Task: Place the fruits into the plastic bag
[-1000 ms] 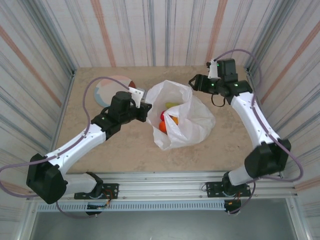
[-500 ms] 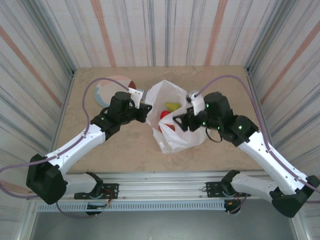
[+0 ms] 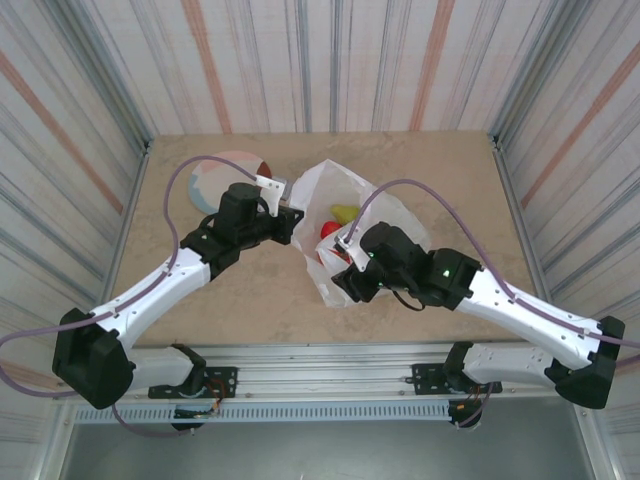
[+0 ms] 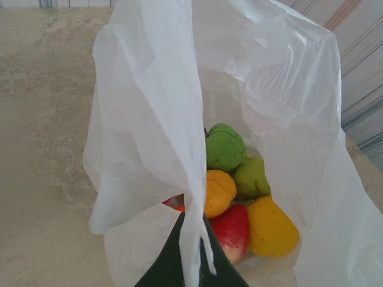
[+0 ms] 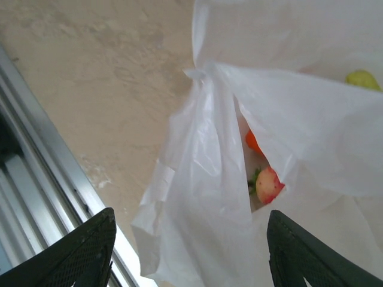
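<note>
The white plastic bag (image 3: 345,185) lies crumpled in the middle of the table with its mouth held up. My left gripper (image 3: 290,222) is shut on a strip of the plastic bag's rim (image 4: 192,239), lifting it. Inside lie several fruits: a green one (image 4: 224,146), an orange one (image 4: 218,191), a red one (image 4: 232,230) and a yellow one (image 4: 272,227). My right gripper (image 3: 345,282) hovers open over the bag's near end (image 5: 209,197), one finger (image 5: 84,251) on each side and clear of the plastic. A reddish fruit (image 5: 267,184) shows through a gap.
A round multicoloured plate (image 3: 215,175) lies at the back left, behind the left arm. The metal rail (image 5: 54,179) at the table's near edge runs close to the right gripper. Striped walls close in the table on three sides.
The right arm has swung from the back right corner down to the near end of the bag, and its jaws have narrowed a little. The left gripper keeps its hold on the rim.
</note>
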